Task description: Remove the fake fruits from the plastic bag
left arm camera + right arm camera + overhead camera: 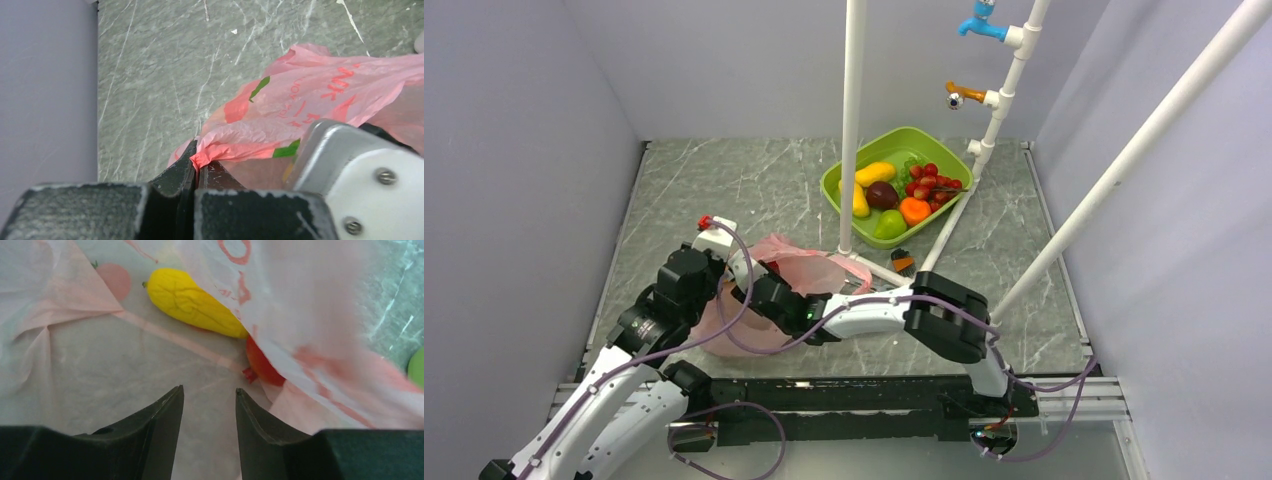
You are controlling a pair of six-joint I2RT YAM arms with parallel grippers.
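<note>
My left gripper (196, 167) pinches the plastic bag (320, 95) by its edge. My right gripper (209, 400) stands half-open, empty, before a yellow fruit (192, 302).

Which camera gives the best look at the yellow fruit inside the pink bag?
The right wrist view: the yellow fruit lies in plain sight inside the plastic bag, just ahead of the right gripper. The top view hides it under the right arm and bag; the left wrist view shows only the bag's outside.

Red lettering on the plastic bag (320, 95) (upside down, creased), nothing legible
</note>
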